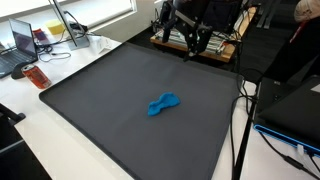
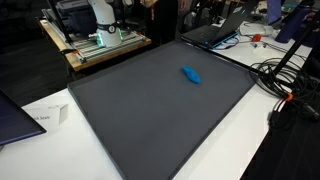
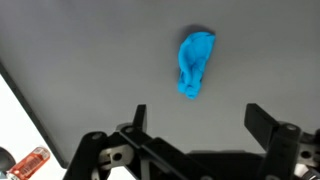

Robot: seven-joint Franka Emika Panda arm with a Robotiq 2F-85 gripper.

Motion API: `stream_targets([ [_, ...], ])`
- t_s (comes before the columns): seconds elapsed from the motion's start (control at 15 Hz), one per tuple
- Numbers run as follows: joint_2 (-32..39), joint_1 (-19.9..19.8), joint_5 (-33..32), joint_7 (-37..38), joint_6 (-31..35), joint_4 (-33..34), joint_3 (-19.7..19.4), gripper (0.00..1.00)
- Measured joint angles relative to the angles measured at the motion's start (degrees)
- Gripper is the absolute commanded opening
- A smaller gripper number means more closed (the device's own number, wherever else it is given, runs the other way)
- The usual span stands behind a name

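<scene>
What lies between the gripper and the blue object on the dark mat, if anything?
Nothing visible does. In the wrist view the open gripper hangs over the dark mat, and the blue object lies alone ahead of its fingers. Both exterior views show only mat around that object.

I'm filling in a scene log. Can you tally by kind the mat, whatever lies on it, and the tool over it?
Dark mat: 1
Blue crumpled item lying on the mat: 1
Tool, open, above the item without touching it: 1
Total: 3
</scene>
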Motion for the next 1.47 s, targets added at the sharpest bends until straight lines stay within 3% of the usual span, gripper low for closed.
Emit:
stream_targets([
  [0.73, 3.29, 1.13, -0.31, 0.57, 1.97, 0.24, 0.20, 1.00],
  [1.47, 11.93, 5.35, -6.32, 10.95, 7.63, 0.01, -1.53, 1.00],
])
